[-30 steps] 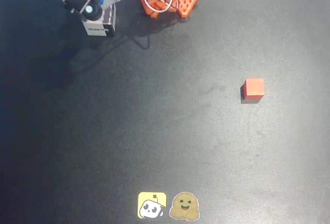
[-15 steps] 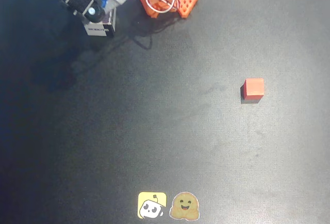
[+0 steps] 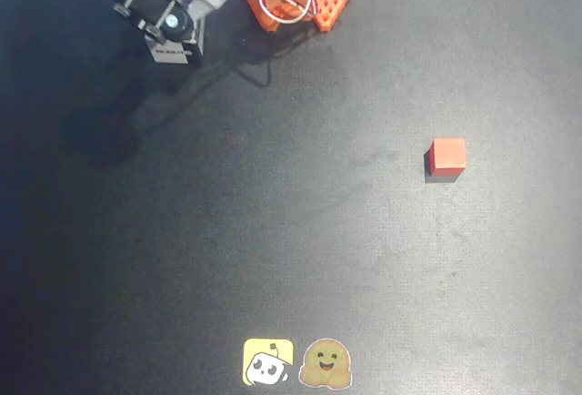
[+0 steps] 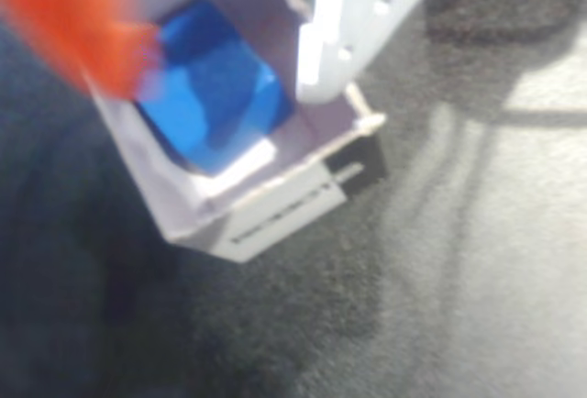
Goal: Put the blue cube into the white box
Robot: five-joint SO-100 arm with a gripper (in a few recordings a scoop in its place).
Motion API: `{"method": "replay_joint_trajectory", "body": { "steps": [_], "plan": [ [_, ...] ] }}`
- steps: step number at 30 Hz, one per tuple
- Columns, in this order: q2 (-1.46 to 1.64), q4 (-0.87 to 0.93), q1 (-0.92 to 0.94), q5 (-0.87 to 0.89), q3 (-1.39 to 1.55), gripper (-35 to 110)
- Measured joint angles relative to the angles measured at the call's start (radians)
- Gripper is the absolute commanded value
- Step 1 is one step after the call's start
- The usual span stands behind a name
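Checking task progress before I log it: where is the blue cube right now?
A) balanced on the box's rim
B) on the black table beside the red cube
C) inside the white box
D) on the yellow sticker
C: the wrist view shows the blue cube lying within the walls of the white box, below the pincer's fingers.

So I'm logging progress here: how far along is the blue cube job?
Nearly done: the wrist view shows the small matte blue cube sitting inside the thin-walled white box. In hand: the end effector hangs over the box, fingers apart, apparently free of the cube. Left: pulling the arm clear.
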Motion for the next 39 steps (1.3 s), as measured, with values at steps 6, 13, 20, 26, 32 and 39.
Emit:
{"method": "replay_joint_trajectory", "body": {
  "steps": [6,13,20,26,32,39],
  "plan": [
    [0.003,-0.095,-0.046,-0.029,0.023,0],
    [0.025,-0.153,-0.308,0.075,0.025,0],
    [0.075,-0.163,-0.689,0.359,0.031,0],
    [0.133,-0.163,-0.942,0.52,0.048,0],
    [0.287,-0.15,-1.098,0.594,0.133,0],
    [0.314,-0.091,-1.127,0.594,0.166,0]
  ]
}}
